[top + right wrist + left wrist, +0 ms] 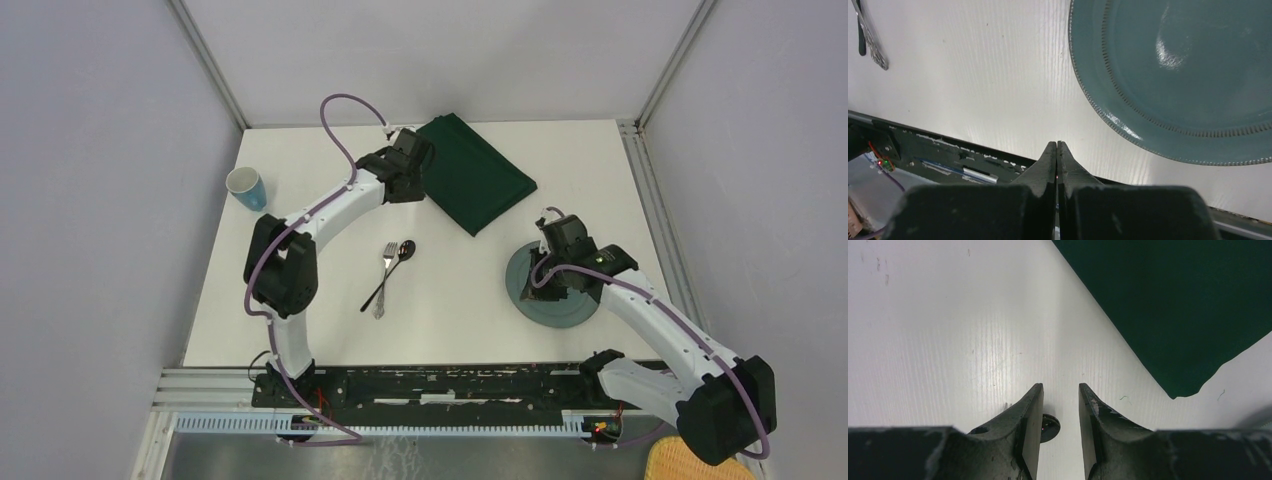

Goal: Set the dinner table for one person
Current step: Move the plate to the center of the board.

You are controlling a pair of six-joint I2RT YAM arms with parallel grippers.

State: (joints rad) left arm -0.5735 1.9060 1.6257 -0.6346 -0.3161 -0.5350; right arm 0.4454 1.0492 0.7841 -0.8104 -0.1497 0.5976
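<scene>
Two grippers, neither holding anything. Nearest us, our right gripper (pixel 1056 145) has its jaws pressed together, empty, over bare dinner table (pixel 973 75). The teal plate (pixel 1198 75) lies just beside it on the right, so we judge a rim grasp would need the jaws opened first. Well off to its left lie the fork (pixel 384 272) and spoon (pixel 402 252), close together. Farther out, our left gripper (pixel 1060 387) stands slightly parted, empty, well above the table. The dark green cloth (pixel 1173 305) is ahead and to its right with a corner near, probably to be dragged closer as a placemat. A blue cup (pixel 246 188) stands well to that gripper's left. We find no brand, label or writing anywhere.
</scene>
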